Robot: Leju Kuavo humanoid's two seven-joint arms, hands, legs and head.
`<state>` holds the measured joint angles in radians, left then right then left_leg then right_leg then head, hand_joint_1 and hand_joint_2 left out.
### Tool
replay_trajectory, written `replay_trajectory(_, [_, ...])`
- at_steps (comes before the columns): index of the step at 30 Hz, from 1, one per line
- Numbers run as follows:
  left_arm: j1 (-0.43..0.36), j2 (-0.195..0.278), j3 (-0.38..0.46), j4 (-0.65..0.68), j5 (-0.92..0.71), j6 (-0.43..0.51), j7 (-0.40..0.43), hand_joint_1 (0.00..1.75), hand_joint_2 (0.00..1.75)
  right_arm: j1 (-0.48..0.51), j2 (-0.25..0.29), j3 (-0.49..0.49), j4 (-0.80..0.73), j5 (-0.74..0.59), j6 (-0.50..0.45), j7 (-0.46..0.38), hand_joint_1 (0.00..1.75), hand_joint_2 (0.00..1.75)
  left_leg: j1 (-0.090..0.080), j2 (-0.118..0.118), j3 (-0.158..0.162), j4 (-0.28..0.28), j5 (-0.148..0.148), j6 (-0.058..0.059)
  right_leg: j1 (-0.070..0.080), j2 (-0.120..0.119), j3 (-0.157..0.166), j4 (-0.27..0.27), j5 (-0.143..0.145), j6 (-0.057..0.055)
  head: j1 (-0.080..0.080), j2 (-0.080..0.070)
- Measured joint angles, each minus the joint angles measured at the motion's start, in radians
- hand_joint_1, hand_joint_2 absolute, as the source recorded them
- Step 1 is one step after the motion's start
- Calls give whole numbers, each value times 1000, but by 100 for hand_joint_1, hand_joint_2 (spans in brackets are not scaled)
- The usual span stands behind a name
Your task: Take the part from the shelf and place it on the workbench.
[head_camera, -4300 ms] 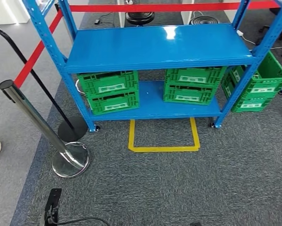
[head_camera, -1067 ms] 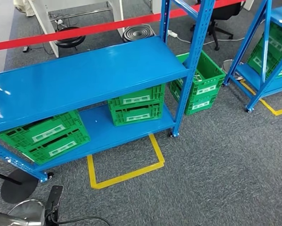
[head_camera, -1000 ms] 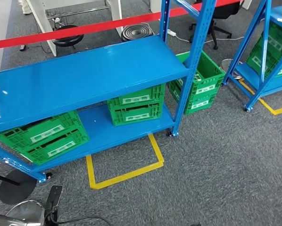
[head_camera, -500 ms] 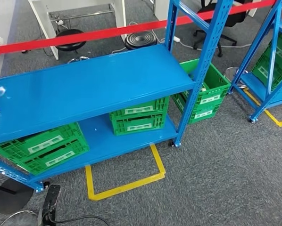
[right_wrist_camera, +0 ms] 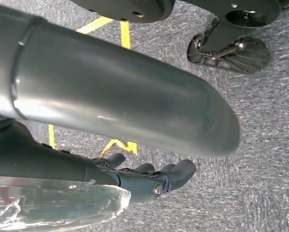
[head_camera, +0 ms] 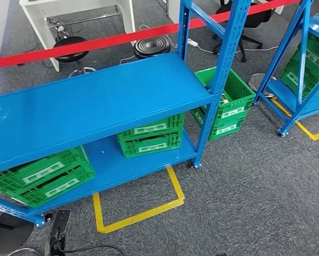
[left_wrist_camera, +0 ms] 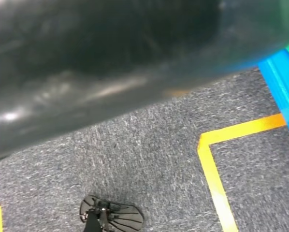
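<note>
Carpet, grey and coarse, covers the floor as we look forward and down. A blue shelf rack stretches across the left and middle of the head view, with its broad middle board shining and bare on top. A second blue rack stands well apart at the far right and holds green crates. On the bottom board of the near rack sit two stacks of green crates, one at the left end and one near the right post. Another green crate stack rests on the carpet just beside that post, outside the rack. We cannot tell where the part lies, because the insides of the crates on the racks are hidden from us. A red barrier tape runs level behind the near rack. A white table stands behind it at the top left. Yellow floor tape marks three sides of a square on the carpet in front of the rack, with the open side toward the shelf. Two round black stools stand behind the red tape, with a black office chair further right. In the right wrist view, the right hand hangs over the carpet with its dark fingers stretched out, slightly apart, and holding nothing. We cannot tell how the left hand's fingers lie.
</note>
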<state>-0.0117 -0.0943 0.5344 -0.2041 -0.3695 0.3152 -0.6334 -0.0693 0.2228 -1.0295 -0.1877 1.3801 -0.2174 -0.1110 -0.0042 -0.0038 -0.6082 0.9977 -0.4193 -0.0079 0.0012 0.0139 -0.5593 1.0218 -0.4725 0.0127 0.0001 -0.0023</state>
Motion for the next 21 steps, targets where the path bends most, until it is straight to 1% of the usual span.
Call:
replay_trajectory(1, [0,0,0,0,-1,0,1,0,0,0,0,0,0,3,0,0,0,0,-1,0,1,-6,-4,4,1,0,-2,-1,-3,6,0,0])
replay_trajectory(2, [0,-1,0,0,-2,1,2,0,0,1,0,1,0,7,0,0,0,0,1,0,4,-8,3,10,1,-1,-2,-3,-7,12,0,0])
replay_trajectory(3, [1,-2,1,0,-4,1,2,0,0,1,0,1,0,12,0,0,0,44,3,0,9,-11,8,15,1,-2,-2,3,-14,18,1,0])
replay_trajectory(4, [0,-3,1,0,-6,1,2,0,0,1,0,2,0,15,-1,0,0,87,5,0,14,-14,9,21,1,-3,-9,24,-30,24,3,0])
replay_trajectory(5, [-1,-3,1,0,-7,1,2,0,0,1,0,2,0,17,-1,0,0,131,8,0,18,-17,9,26,0,-4,-27,68,-57,29,5,0])
replay_trajectory(6, [-2,-3,1,0,-8,1,2,0,0,0,0,3,0,17,-1,0,0,175,8,0,20,-17,7,29,-1,-5,-58,132,-91,33,7,0])
replay_trajectory(7, [-3,-2,2,0,-8,1,3,0,0,0,0,4,0,18,-1,1,0,175,9,0,21,-17,5,31,-3,-5,-94,202,-124,37,8,0])
replay_trajectory(8, [-2,-2,2,0,-8,1,3,0,0,1,0,6,0,20,-1,2,0,175,9,-3,22,-16,4,32,-4,-5,-125,258,-144,39,8,0])
replay_trajectory(9, [-2,-2,3,0,-8,1,4,0,0,3,0,8,0,23,-1,3,0,175,9,-6,23,-16,2,31,-4,-5,-140,281,-144,41,8,0])
replay_trajectory(10, [-1,-2,4,0,-8,1,4,0,0,4,0,9,0,27,-1,4,0,175,9,-11,25,-15,0,30,-5,-5,-135,261,-121,41,8,0])
replay_trajectory(11, [-1,-3,4,0,-8,1,4,0,0,4,0,11,0,30,-1,4,0,175,11,-16,28,-15,-2,27,-5,-4,-110,205,-84,41,8,0])
replay_trajectory(12, [-1,-3,4,0,-9,1,4,0,0,3,0,11,0,32,-2,4,0,175,11,-22,31,-14,-5,23,-7,4,-75,131,-46,41,8,0])
replay_trajectory(13, [-2,-3,5,0,-9,1,4,0,0,3,0,12,-1,32,-2,4,0,175,10,-27,33,-11,-8,18,-9,12,-42,66,-17,39,8,0])
replay_trajectory(14, [-2,-3,5,0,-9,1,4,0,0,2,0,13,-1,32,-1,4,0,175,9,-31,34,-9,-9,13,-10,17,-19,23,0,36,8,0])
replay_trajectory(15, [-2,-2,6,0,-10,1,4,0,0,2,0,15,0,32,0,4,0,175,7,-34,33,-8,-10,9,-10,21,-9,6,4,32,7,0])
replay_trajectory(17, [-1,-1,7,0,-11,0,4,0,0,3,0,17,0,32,1,4,0,175,6,-40,32,-9,-8,0,-8,13,-8,5,5,19,4,0])
replay_trajectory(18, [0,-1,7,0,-11,0,4,0,0,3,0,18,0,32,1,4,0,175,7,-38,31,-6,-12,-4,-8,10,-7,5,6,13,4,0])
replay_trajectory(19, [0,-2,7,0,-12,0,4,0,0,2,0,18,-1,32,1,4,0,175,7,-33,24,10,-25,-9,-10,5,-7,3,7,5,2,0])
replay_trajectory(20, [0,-3,8,0,-12,0,4,0,0,2,0,18,-1,32,1,4,0,175,7,-27,7,46,-48,-13,-11,0,-6,2,7,-1,-2,0])
replay_trajectory(21, [-1,-4,8,0,-13,0,4,0,0,2,0,18,-1,32,1,4,0,175,7,-18,-20,107,-81,-16,-10,-5,-5,2,6,-6,-5,0])
